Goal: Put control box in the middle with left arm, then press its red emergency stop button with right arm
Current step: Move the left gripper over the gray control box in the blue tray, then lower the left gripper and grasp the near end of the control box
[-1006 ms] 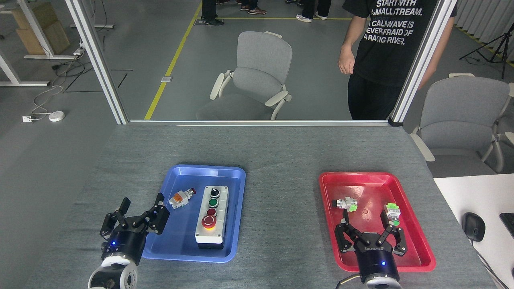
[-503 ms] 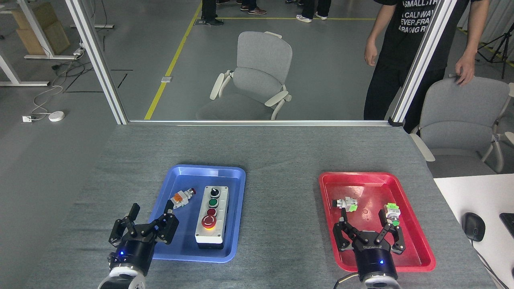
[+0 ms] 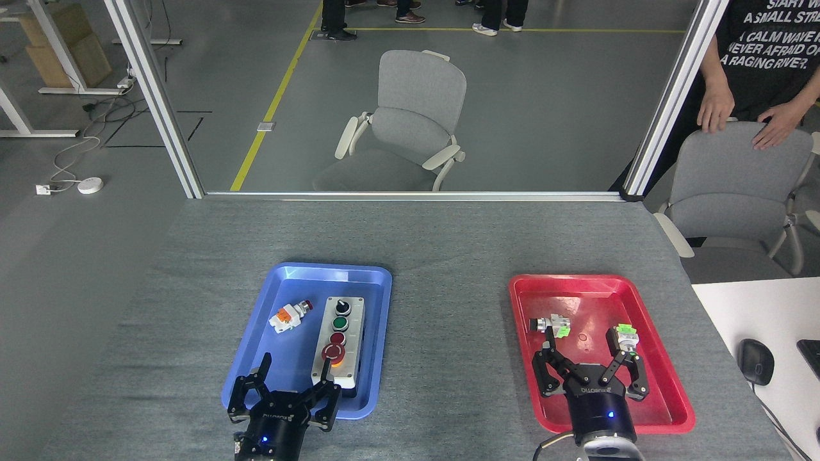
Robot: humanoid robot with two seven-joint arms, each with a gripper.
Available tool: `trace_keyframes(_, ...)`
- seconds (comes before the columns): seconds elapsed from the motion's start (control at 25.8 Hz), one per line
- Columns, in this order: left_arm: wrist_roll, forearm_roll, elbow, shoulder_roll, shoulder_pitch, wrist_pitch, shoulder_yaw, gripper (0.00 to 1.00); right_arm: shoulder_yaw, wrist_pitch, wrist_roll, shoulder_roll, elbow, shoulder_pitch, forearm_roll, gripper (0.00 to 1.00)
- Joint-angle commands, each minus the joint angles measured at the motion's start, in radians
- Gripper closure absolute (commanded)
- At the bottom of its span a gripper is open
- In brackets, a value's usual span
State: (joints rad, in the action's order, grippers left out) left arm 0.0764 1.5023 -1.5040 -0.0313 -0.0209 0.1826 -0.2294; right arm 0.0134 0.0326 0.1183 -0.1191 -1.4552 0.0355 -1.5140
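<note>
Both arms end in matte black grippers with slim, jointed fingers branching from a central black hub. The left gripper sits on a short black cylinder carrying small white lettering and a blue light at its 6 o'clock. The right gripper has the same black linkage fingers, white lettering across its hub and a blue light on the black cylindrical wrist below; under that, at 6 o'clock, a pale grey ring closes the wrist, with a thin black and tan cable leaving at 8 o'clock.
</note>
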Motion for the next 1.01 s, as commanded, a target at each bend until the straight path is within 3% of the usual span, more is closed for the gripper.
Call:
trace_keyframes(0.0, -0.003, 0.018, 0.001, 0.040, -0.039, 0.023, -0.016, 0.02, 0.000, 0.007, 0.000, -0.001, -0.002, -0.002, 0.000, 0.02)
trace_keyframes(0.39, -0.009, 0.021, 0.033, 0.134, -0.042, 0.021, -0.018, 0.02, -0.001, 0.024, 0.001, -0.005, -0.002, -0.008, 0.000, 0.02)
trace_keyframes(0.97, -0.030, 0.021, 0.229, 0.149, 0.081, 0.075, -0.022, 0.02, -0.001, 0.027, 0.006, -0.007, -0.002, -0.011, 0.000, 0.02)
